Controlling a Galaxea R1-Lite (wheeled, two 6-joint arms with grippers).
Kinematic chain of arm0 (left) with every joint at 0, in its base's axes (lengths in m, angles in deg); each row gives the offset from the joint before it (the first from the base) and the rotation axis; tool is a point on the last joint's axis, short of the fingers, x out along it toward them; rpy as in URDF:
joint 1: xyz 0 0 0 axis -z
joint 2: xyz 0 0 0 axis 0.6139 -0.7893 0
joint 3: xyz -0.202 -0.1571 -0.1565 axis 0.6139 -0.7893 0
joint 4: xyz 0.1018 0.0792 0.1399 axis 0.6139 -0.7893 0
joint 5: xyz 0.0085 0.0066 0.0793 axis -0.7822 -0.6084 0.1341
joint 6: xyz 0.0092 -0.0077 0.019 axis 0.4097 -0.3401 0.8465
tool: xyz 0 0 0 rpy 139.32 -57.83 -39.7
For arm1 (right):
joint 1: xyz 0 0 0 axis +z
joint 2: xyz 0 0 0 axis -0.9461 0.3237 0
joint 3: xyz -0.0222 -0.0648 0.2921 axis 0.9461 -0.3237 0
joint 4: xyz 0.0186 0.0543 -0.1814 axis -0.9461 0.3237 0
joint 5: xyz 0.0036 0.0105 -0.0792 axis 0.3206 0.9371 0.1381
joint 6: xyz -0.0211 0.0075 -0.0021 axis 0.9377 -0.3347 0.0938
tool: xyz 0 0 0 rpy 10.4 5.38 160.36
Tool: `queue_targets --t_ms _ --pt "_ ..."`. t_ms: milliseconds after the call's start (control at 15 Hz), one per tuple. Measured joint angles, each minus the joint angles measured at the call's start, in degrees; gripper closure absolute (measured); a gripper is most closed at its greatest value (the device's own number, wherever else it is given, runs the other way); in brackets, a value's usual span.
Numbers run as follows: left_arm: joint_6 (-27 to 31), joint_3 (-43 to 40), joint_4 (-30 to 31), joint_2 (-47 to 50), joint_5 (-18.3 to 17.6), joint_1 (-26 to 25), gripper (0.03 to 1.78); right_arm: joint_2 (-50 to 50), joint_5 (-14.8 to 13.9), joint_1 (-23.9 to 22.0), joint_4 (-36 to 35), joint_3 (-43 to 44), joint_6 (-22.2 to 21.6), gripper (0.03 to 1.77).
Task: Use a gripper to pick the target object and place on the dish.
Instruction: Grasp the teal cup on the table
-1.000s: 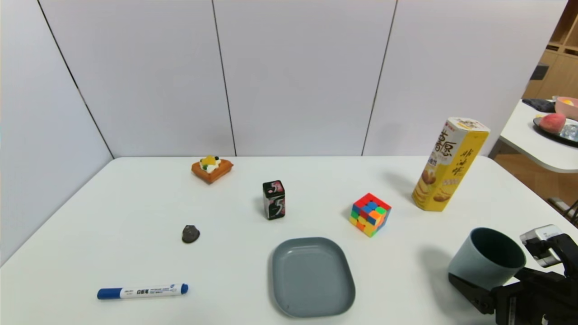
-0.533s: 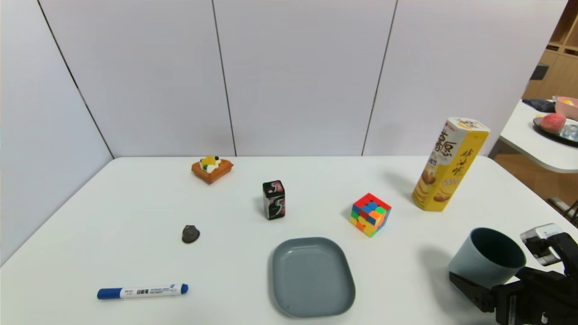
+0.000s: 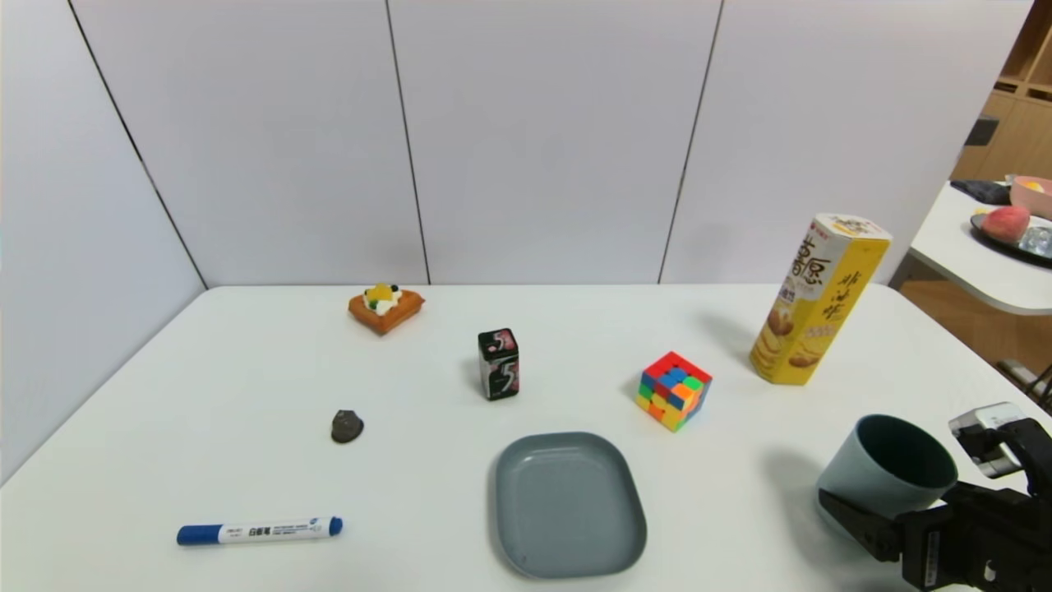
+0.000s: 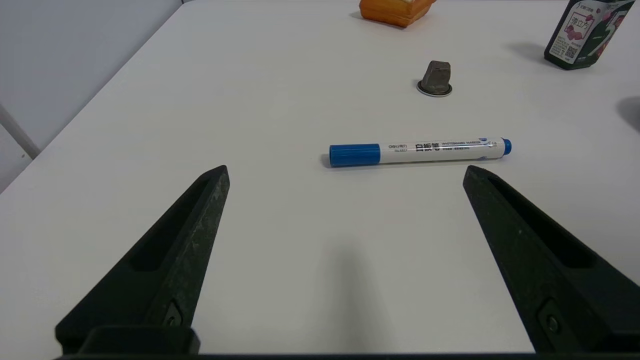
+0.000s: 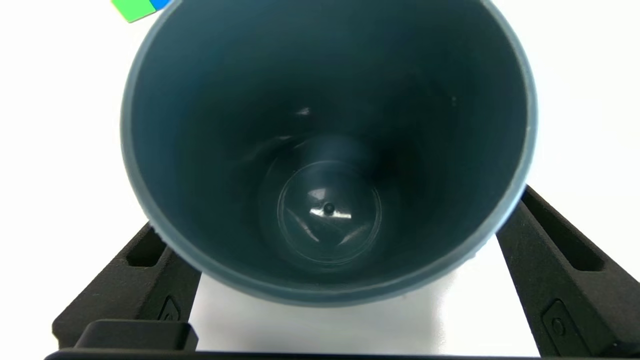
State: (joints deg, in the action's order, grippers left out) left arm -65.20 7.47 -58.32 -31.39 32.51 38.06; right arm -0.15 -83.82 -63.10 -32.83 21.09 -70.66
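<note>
The target object, a grey-blue cup point(image 3: 886, 467) with a dark teal inside point(image 5: 327, 150), stands upright near the table's front right. My right gripper point(image 3: 883, 495) is open, with one black finger point(image 3: 855, 520) low on each side of the cup; I cannot tell if they touch it. In the right wrist view the cup hides both fingertips of the gripper point(image 5: 337, 215). The dish point(image 3: 567, 506), a shallow grey-blue plate, lies empty at the front centre, left of the cup. My left gripper point(image 4: 345, 170) hangs open over bare table near a marker.
A Rubik's cube point(image 3: 673, 390) and a tall yellow snack box point(image 3: 818, 300) stand behind the cup. A black gum box point(image 3: 498, 364), a toy cake point(image 3: 385, 307), a small dark lump point(image 3: 347, 426) and a blue-capped marker point(image 3: 259, 530) lie to the left.
My right gripper has crept slightly forward around the cup. The cup and everything else on the table have stayed put.
</note>
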Motion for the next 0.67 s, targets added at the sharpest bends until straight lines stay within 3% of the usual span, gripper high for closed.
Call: queue_targets --t_ms 667 --pt "-0.02 0.00 0.00 0.00 0.02 0.00 0.12 0.02 0.07 -0.40 -0.91 0.12 -0.28 0.09"
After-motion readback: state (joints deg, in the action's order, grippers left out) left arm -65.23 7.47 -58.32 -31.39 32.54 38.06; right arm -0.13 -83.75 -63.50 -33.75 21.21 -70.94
